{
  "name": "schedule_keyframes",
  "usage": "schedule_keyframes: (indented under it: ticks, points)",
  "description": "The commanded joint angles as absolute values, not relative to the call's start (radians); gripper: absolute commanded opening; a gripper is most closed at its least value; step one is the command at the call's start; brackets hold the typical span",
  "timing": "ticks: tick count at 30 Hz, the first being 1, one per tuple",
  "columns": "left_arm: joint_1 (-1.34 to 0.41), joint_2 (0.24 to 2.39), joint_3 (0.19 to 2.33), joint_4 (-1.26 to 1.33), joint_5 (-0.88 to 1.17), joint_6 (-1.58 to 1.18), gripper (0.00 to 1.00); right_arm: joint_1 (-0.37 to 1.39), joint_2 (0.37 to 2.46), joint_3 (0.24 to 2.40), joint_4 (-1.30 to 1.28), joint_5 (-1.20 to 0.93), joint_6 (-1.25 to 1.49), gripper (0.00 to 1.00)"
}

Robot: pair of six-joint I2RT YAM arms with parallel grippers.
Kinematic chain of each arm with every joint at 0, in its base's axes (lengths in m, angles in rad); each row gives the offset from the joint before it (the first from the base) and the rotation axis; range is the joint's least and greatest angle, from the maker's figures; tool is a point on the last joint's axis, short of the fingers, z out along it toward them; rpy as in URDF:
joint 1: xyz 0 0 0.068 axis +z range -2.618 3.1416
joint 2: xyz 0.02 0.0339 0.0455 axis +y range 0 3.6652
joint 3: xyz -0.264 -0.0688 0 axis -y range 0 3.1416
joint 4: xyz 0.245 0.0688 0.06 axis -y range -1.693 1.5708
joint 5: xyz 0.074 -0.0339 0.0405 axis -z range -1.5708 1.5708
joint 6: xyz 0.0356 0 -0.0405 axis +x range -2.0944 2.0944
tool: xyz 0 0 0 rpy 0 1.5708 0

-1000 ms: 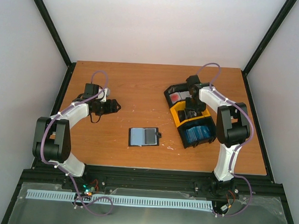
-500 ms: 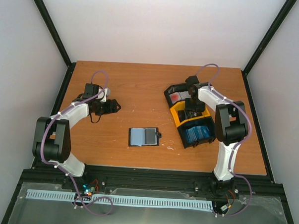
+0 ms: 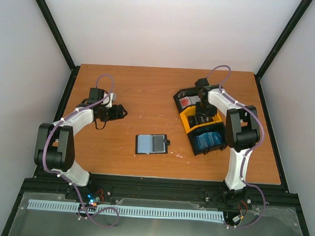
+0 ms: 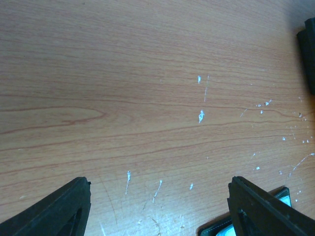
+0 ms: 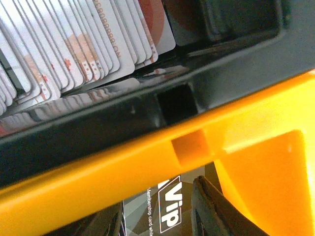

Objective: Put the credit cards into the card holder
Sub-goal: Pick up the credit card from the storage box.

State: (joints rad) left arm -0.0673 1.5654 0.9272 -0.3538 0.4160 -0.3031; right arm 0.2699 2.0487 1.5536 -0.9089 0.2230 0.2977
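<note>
Plastic, thin and stiff, the credit cards (image 3: pixel 209 140) look light enough to lift with almost no force. They are also probably slick on their faces, so a grip must not rely on friction from a loose pinch.

They stand on edge, sorted by colour, in a joined row of trays on the right of the bench (image 3: pixel 148 91). Red-and-white cards (image 5: pixel 74 54) fill the far black tray (image 3: pixel 178 95), and light blue ones fill the nearest.

The right gripper (image 3: pixel 202 119) is down inside the yellow tray (image 5: pixel 147 162) between them. Its wrist view shows a dark grey card (image 5: pixel 147 216) printed "VIP" lying between its two fingers. The jaws have not closed onto that card yet and only flank it.

The best hold, I judge, is across the two flat faces near the top edge, which stands free above its neighbours. The pads should be square to the card so it does not swivel or squirt out. Packed cards may cling together, so a second one could ride up with it.

The card holder (image 3: pixel 167 143) lies open and flat near the middle of the bench, well apart from the trays, with a light blue and a grey panel showing. Being soft and light, it may slide or fold when a stiff card is pushed into a slot.

The left gripper (image 3: pixel 121 112) hovers over bare wood with its jaws spread wide and nothing between them.
</note>
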Motion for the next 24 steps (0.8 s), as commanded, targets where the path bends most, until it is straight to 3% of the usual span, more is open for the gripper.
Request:
schedule_keyframes:
  ticks: [1, 9, 24]
  points:
    - [-0.063, 1.565, 0.957, -0.358, 0.423, -0.281, 0.78, 0.25, 2.009, 1.574, -0.942, 0.293, 0.317, 0.39]
    - [-0.063, 1.564, 0.954, -0.357, 0.424, -0.281, 0.77, 0.249, 1.99, 1.569, -0.955, 0.326, 0.311, 0.28]
    - [-0.063, 1.57, 0.959, -0.359, 0.424, -0.281, 0.78, 0.249, 2.023, 1.543, -0.953, 0.375, 0.244, 0.18]
